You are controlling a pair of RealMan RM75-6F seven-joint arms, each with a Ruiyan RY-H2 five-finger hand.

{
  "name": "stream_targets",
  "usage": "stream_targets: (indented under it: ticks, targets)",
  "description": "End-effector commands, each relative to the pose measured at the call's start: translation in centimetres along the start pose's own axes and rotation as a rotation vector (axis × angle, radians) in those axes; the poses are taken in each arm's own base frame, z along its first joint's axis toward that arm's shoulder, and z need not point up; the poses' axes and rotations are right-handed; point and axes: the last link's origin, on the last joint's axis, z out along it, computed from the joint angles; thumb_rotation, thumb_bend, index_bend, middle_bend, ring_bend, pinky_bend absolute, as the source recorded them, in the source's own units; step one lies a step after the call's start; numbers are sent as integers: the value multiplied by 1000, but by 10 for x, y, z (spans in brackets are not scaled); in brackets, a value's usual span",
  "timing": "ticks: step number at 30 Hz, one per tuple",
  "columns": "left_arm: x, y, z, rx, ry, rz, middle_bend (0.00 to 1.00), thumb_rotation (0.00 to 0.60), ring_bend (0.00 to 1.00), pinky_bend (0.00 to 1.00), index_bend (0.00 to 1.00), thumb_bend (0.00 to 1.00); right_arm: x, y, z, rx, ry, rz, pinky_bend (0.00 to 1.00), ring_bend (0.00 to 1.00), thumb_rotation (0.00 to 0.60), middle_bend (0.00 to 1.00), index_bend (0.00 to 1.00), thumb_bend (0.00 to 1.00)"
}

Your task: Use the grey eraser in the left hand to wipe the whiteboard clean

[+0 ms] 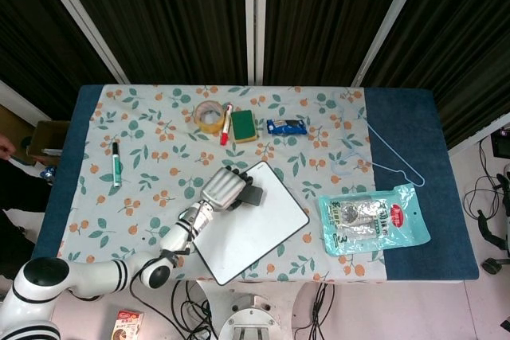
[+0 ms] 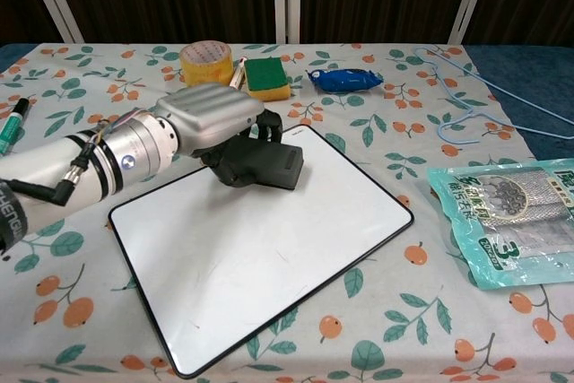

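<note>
The left hand (image 2: 211,116) was clamped over the grey eraser (image 2: 263,166), its fingers curled down around the block, which lay pressed flat on the whiteboard (image 2: 269,257) close to the board's far corner. In the head view the same hand (image 1: 222,191) sat at the upper left edge of the whiteboard (image 1: 255,232), the dark eraser (image 1: 252,197) poking out beyond the fingers. The board rested at a slant on the floral cloth covering the desk (image 1: 143,165), and its surface looked white. The right hand appeared in neither view. Along the far side of the desk stood a roll of yellow tape (image 2: 205,64), a red marker (image 2: 237,72) just beside it, a green and yellow sponge (image 2: 266,78) and a blue packet (image 2: 344,79). A green marker (image 1: 115,164) lay well to the left, a blue wire hanger (image 2: 484,100) to the right, and a teal printed pouch (image 2: 513,220) near the right edge.
</note>
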Motion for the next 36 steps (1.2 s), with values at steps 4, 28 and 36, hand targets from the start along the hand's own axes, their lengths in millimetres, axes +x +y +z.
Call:
stream_targets:
  ticks: [4,28,36]
  targets:
    - [9,-13,1,34,23,-4,667,600,569,538,656,335,0,0,-1,2,0,-1,0,0,600,0,0,298]
    - [-9,-150,-76,331,29,-105,674,600,584,550,658,348,-4,-17,-3,45,-10,-25,0,0,600,0,0,298]
    - [-25,-157,-84,271,-49,-195,249,600,245,347,226,187,-1,-21,-6,54,-1,-31,0,0,600,0,0,299]
